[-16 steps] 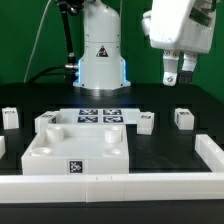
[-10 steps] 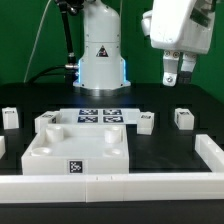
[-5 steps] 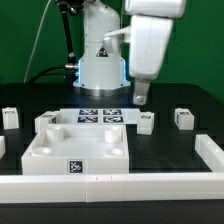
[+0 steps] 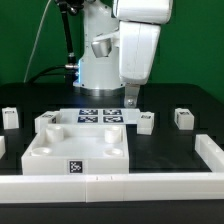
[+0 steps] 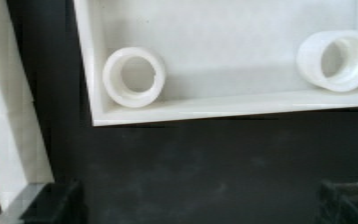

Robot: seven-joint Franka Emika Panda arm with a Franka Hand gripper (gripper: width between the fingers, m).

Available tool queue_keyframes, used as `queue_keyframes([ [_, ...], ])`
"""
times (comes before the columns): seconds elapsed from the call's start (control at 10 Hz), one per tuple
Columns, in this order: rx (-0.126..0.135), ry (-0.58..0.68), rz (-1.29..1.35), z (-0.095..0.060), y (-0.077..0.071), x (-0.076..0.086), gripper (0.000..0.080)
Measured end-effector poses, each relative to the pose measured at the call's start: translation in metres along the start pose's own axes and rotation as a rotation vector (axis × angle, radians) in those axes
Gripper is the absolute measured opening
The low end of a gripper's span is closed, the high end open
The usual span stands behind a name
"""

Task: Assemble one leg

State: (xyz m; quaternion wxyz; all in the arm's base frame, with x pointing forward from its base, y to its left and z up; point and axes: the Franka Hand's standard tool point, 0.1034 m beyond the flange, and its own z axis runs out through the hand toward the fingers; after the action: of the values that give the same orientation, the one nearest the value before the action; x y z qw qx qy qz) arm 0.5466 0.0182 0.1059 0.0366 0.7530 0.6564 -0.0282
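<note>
The white tray (image 4: 95,152) with round corner sockets lies at the front of the exterior view's left. In the wrist view its edge (image 5: 211,40) shows with two sockets (image 5: 135,77). Small white legs stand on the black table: one (image 4: 146,121) just right of the marker board, one (image 4: 183,118) further right, one (image 4: 10,117) at the far left. My gripper (image 4: 130,97) hangs above the bare table, right of the tray. In the wrist view my gripper (image 5: 197,205) is open and empty, with its dark fingers (image 5: 43,205) wide apart over bare black table.
The marker board (image 4: 100,116) lies behind the tray. A low white wall (image 4: 120,186) runs along the front and up the right side (image 4: 208,150). Another white block (image 4: 46,122) stands at the tray's back left corner. The robot base (image 4: 100,60) stands at the back.
My arm has swung from the exterior view's right to the middle and come lower, so the gripper now hangs above the bare table right of the tray. No part has moved.
</note>
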Motion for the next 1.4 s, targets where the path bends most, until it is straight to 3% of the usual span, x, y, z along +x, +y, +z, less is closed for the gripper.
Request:
queue_keyframes([
  [0.1,0.002,0.003,-0.06,0.004,-0.003,-0.006,0.065],
  [0.4,0.016,0.02,-0.103,0.031,-0.033,-0.029,0.065],
  [0.6,0.043,0.025,-0.11,0.047,-0.055,-0.045,0.065],
  [0.8,0.059,0.032,-0.109,0.061,-0.059,-0.056,0.065],
  [1.2,0.053,0.037,-0.122,0.063,-0.06,-0.055,0.065],
  [1.3,0.038,0.055,-0.151,0.078,-0.066,-0.059,0.065],
  [1.4,0.051,0.061,-0.142,0.089,-0.073,-0.061,0.065],
])
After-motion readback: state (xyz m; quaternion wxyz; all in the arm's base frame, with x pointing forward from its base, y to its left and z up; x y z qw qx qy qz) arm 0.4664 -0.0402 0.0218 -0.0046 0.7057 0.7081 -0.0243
